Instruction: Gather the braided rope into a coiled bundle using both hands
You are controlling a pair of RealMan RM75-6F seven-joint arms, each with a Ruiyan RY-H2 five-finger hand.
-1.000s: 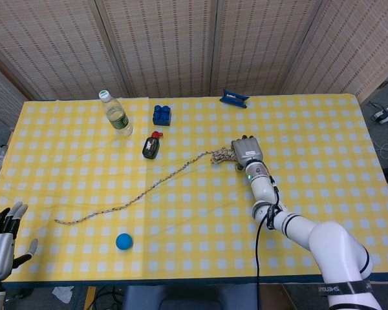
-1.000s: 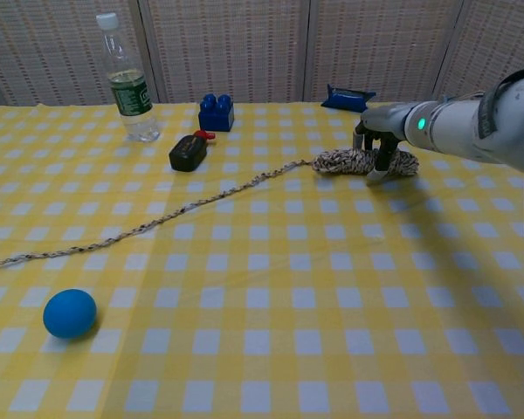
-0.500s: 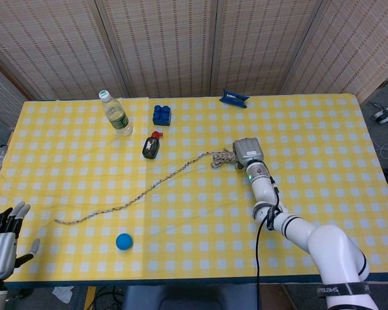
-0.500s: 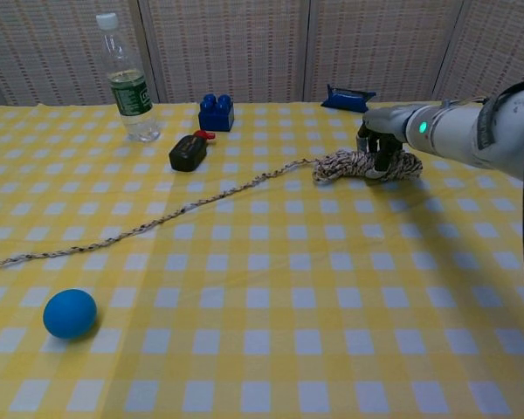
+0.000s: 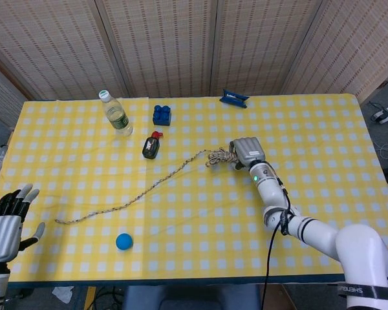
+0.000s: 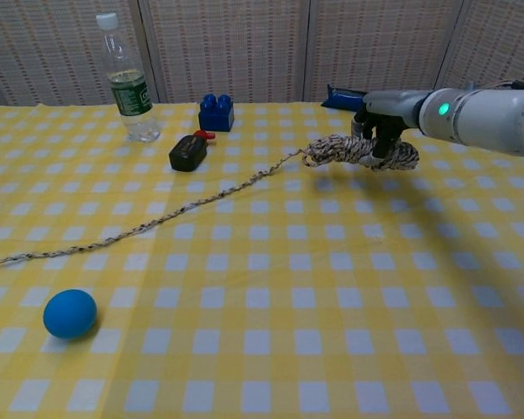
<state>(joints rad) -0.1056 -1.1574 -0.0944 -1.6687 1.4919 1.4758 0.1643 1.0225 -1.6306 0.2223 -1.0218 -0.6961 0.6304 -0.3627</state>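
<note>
The braided rope point(image 5: 137, 197) point(image 6: 166, 216) trails across the yellow checked table from a loose end near the front left up to a small coiled bunch point(image 6: 354, 151) at the right. My right hand point(image 5: 247, 152) point(image 6: 382, 131) grips that bunch and holds it a little above the cloth. In the head view the bunch point(image 5: 218, 157) sticks out left of the hand. My left hand point(image 5: 10, 223) hovers off the table's front left corner, fingers spread, holding nothing. It does not show in the chest view.
A blue ball point(image 5: 123, 241) point(image 6: 70, 313) lies near the front left. A black bottle with a red cap point(image 5: 151, 146) point(image 6: 189, 152), a blue brick point(image 5: 161, 114) point(image 6: 216, 112), a water bottle point(image 5: 116, 113) point(image 6: 127, 80) and a blue flat object point(image 5: 234, 98) point(image 6: 343, 97) sit toward the back.
My right hand has closed on the coiled bunch and lifted it off the cloth, raising the nearby rope. My left hand has risen slightly at the table's corner.
</note>
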